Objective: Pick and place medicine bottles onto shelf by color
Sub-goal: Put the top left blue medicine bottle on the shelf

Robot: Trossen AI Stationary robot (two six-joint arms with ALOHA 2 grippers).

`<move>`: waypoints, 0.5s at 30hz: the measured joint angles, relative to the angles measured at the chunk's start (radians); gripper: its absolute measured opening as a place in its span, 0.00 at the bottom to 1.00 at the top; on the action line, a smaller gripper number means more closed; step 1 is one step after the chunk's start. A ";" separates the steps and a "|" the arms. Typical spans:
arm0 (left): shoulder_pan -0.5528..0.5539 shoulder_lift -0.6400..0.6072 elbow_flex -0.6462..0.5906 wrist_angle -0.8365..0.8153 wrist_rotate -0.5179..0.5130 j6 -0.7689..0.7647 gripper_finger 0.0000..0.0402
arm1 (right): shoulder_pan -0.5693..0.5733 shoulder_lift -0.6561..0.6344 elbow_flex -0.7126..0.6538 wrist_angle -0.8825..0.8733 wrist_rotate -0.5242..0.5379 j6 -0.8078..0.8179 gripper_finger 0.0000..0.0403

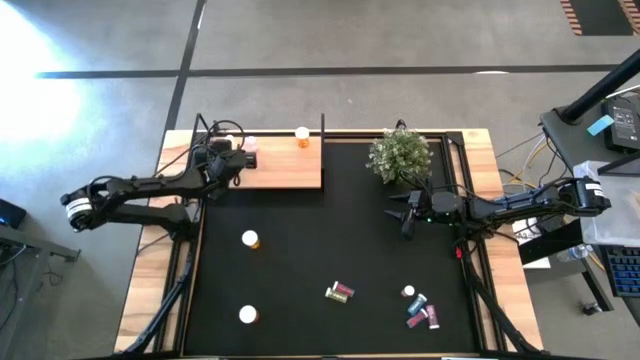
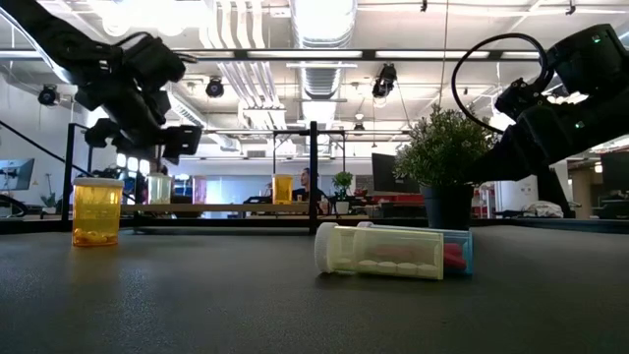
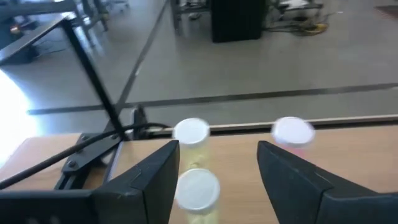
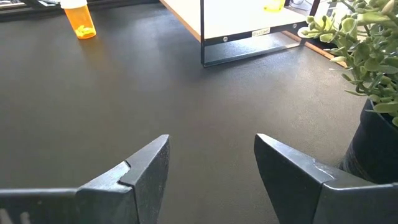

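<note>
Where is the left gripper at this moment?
In the high view, the left gripper is over the far-left corner of the shelf, open around a yellowish white-capped bottle, with a pink bottle just beyond.

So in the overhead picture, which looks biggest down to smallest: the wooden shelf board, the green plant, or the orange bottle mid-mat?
1. Light-wood shelf board, clearly largest.
2. Bushy green plant.
3. White-capped orange bottle, by far the smallest.
All stand on one table, so camera distance hardly matters.

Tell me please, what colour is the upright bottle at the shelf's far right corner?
Orange, with a white cap; the bottle on the shelf shows best from the high view.
</note>
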 joint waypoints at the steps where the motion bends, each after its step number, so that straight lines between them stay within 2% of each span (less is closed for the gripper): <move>1: -0.009 -0.007 0.000 0.014 0.008 0.022 0.50 | 0.000 0.000 0.000 0.000 0.000 0.000 0.56; 9: -0.147 -0.029 0.000 0.177 0.045 0.223 0.50 | 0.000 0.000 0.000 0.000 0.000 0.000 0.56; 15: -0.248 -0.031 0.000 0.229 0.151 0.245 0.50 | 0.000 0.000 0.000 0.000 0.000 0.000 0.56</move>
